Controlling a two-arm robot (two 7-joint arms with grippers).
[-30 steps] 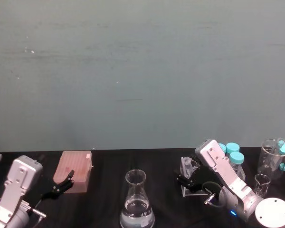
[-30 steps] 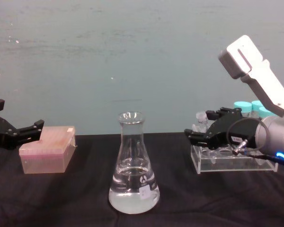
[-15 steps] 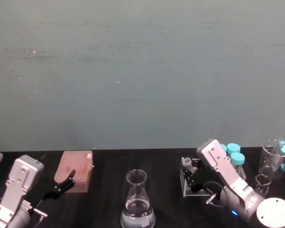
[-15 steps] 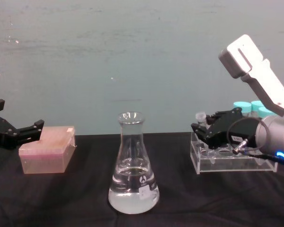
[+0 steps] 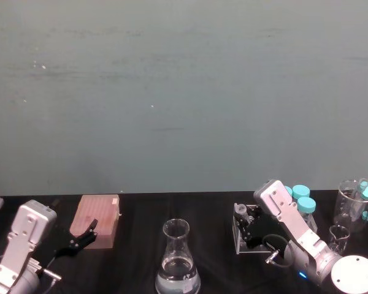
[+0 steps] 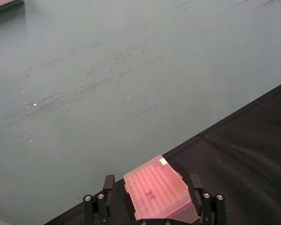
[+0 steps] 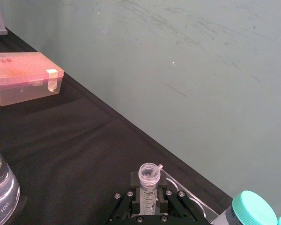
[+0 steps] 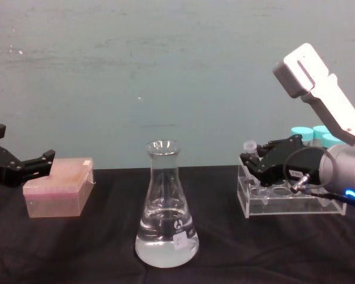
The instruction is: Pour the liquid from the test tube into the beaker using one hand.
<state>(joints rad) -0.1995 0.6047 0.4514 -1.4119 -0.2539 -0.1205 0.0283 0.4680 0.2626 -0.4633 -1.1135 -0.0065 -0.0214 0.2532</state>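
Observation:
The test tube is slim, clear and uncapped. It stands upright in the acrylic rack, and I cannot make out any liquid inside it. My right gripper is at the rack's left end, shut on the test tube, with a black finger pressed to each side. The beaker, a conical flask, stands at the table's middle, left of the rack, with clear liquid in its base. My left gripper hangs open at the far left beside a pink box.
The pink tip box sits on the black table at the left, in front of my left gripper. Teal-capped tubes stand behind the rack. Glass beakers are at the far right. A teal wall rises close behind the table.
My right gripper has stayed in place at the rack, and its fingers have closed around the test tube. The tube, the flask and the left arm have stayed put.

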